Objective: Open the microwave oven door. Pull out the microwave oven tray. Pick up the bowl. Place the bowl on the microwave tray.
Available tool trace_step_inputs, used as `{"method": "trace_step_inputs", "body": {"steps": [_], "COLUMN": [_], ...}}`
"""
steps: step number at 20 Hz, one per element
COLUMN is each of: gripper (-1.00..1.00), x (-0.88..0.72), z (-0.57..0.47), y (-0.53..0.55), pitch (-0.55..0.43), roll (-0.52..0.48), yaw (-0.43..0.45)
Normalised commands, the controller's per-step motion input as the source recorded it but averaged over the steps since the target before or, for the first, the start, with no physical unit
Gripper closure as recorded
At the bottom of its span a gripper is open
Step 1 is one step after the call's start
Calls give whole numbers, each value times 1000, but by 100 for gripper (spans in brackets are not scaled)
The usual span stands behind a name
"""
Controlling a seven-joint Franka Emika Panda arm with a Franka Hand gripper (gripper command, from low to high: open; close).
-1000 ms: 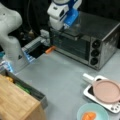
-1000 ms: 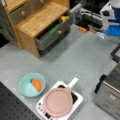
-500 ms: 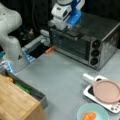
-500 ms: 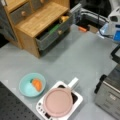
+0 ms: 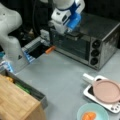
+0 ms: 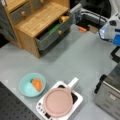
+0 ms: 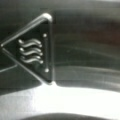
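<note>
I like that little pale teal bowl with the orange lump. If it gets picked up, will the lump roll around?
Probably a bit: the orange lump lies loose in the small round pale teal bowl, so tilting could slide it. The bowl looks stiff and light, likely easy to lift.

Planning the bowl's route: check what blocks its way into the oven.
The microwave oven door is shut, so the oven's inside is closed off from the bowl. The gripper is at the door's top edge; the white cooktop with the pink pan lies between bowl and oven.
</note>
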Motion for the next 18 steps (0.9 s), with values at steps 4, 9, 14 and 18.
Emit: {"method": "trace_step_inputs", "body": {"steps": [4, 9, 14, 18], "gripper": [-100, -100, -100, -100], "x": [-151, -146, -125, -149], "z": [-430, -474, -505, -481], "y": [-25, -97, -353, -634], "pitch": [-201, -138, -94, -54], "roll": [238, 183, 200, 249], "yaw": [-71, -49, 32, 139]}}
